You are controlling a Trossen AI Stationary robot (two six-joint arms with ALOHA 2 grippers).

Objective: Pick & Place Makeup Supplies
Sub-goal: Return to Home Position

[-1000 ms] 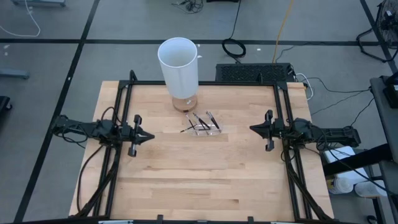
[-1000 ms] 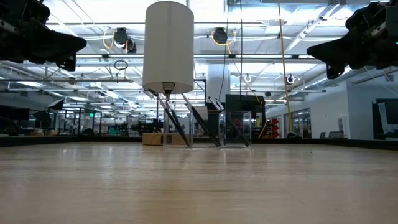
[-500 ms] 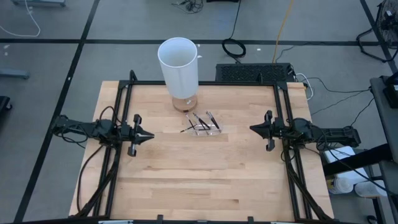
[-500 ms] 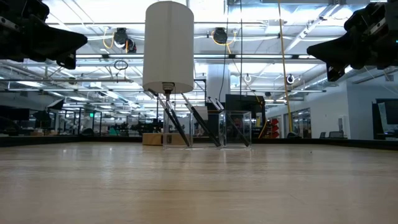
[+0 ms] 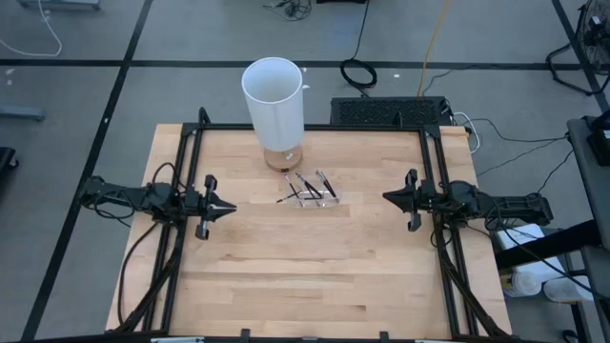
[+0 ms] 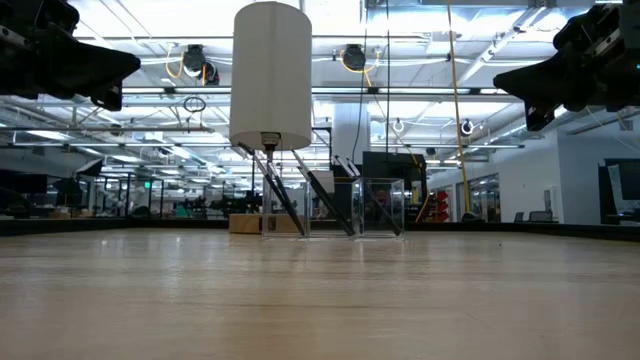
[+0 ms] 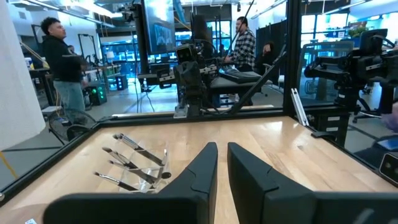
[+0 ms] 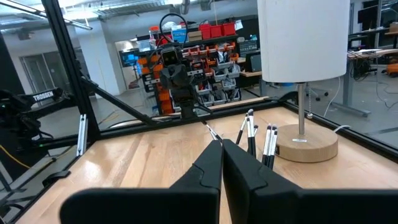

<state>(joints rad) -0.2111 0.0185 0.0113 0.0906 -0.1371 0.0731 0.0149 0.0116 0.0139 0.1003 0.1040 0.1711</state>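
Observation:
The makeup supplies point(image 5: 307, 187), several thin dark sticks with pale tips, lean in a small clear tray point(image 5: 324, 200) at the table's middle. Their lower ends sit in the tray and their tips point up and outward point(image 7: 127, 160) point(image 8: 256, 134). My left gripper point(image 5: 232, 207) hovers level at the table's left side, pointing at the tray; a narrow gap shows between its fingers point(image 7: 222, 149), with nothing in it. My right gripper point(image 5: 386, 197) hovers level at the right side, also pointing at the tray, its fingers point(image 8: 222, 148) shut together and empty.
A tall white cylinder point(image 5: 274, 100) on a thin stem and round wooden base point(image 8: 305, 142) stands just behind the tray. A black frame point(image 5: 191, 143) edges the table. Bare wood lies between each gripper and the tray. People point(image 7: 62, 62) stand beyond the table.

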